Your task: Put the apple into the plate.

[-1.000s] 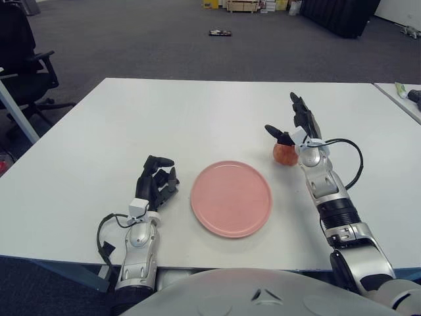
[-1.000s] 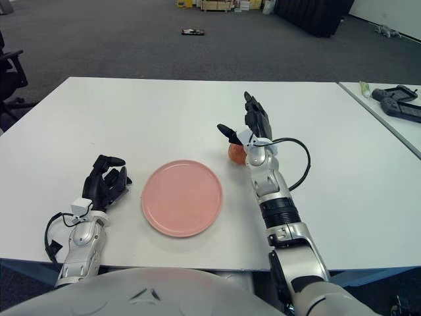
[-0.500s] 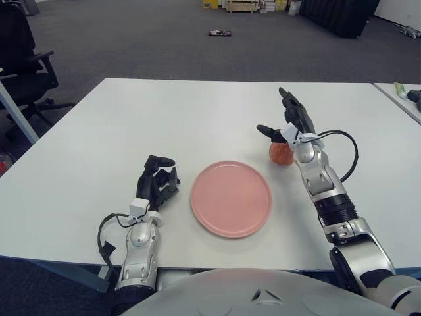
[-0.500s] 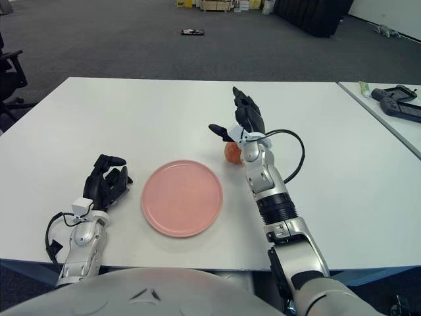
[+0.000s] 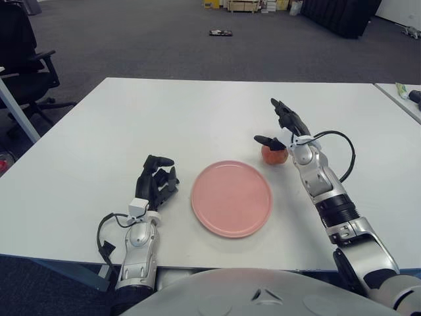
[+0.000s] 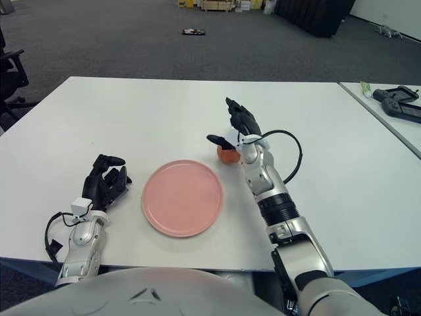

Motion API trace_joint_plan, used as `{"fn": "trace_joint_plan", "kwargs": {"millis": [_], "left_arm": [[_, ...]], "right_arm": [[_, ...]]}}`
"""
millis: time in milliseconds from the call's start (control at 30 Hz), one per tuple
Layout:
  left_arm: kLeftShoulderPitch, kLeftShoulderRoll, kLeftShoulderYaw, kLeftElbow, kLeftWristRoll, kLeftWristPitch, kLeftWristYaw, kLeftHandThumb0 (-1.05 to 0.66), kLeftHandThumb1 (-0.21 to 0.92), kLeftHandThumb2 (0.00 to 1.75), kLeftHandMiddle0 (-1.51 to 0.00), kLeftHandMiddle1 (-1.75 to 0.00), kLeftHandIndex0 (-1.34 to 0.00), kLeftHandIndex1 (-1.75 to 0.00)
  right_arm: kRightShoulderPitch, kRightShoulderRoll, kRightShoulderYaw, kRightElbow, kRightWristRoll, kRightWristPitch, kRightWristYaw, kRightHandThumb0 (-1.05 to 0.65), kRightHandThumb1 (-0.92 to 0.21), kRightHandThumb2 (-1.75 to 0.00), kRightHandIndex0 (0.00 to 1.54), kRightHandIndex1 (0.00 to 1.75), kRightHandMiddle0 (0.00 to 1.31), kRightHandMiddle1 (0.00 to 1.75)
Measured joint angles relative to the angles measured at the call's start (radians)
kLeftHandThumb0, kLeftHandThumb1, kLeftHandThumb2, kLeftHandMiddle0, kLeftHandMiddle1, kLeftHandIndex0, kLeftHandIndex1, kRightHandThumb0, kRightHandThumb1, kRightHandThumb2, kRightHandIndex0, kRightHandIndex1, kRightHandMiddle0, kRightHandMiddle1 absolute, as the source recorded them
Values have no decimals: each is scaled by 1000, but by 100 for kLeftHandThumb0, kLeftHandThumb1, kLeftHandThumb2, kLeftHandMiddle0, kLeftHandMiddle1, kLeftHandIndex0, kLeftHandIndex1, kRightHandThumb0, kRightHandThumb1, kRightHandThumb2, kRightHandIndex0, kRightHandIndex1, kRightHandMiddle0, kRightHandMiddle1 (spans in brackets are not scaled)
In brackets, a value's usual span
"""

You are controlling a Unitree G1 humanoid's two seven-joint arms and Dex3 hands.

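Observation:
A red-orange apple point(image 5: 273, 154) sits on the white table just beyond the right rim of the pink plate point(image 5: 231, 197). My right hand point(image 5: 279, 130) is over the apple's far right side with its fingers spread; the thumb reaches across the apple's top and the other fingers point away. The palm hides part of the fruit, and it is not gripped. My left hand point(image 5: 158, 178) shows left of the plate, fingers curled and holding nothing.
The white table point(image 5: 164, 118) stretches wide behind the plate. A second table edge with a dark device point(image 6: 398, 105) shows at the far right. An office chair point(image 5: 23, 59) stands off the table's left side.
My right hand has swung left and lower, and the apple has shifted a little left toward the plate. The left hand has stayed put.

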Motion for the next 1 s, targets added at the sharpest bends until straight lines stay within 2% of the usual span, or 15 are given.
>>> {"fn": "trace_joint_plan", "kwargs": {"millis": [233, 367, 567, 1000], "left_arm": [[0, 1, 0, -3, 3, 5, 0, -37, 72, 81, -65, -175, -31, -175], [1, 3, 0, -7, 2, 10, 0, -37, 72, 80, -65, -175, -31, -175], [1, 3, 2, -10, -12, 10, -5, -38, 72, 81, -64, -175, -32, -175], [8, 8, 7, -17, -14, 9, -10, -38, 72, 81, -64, -175, -32, -175]], "right_arm": [[10, 0, 21, 0, -1, 72, 48, -75, -49, -76, 0, 0, 0, 17], [15, 0, 31, 1, -2, 107, 64, -79, -56, -71, 0, 0, 0, 12], [33, -7, 32, 31, -2, 107, 61, -83, -62, -65, 0, 0, 0, 7], [62, 11, -8, 153, 18, 65, -55, -79, -63, -64, 0, 0, 0, 14]]}}
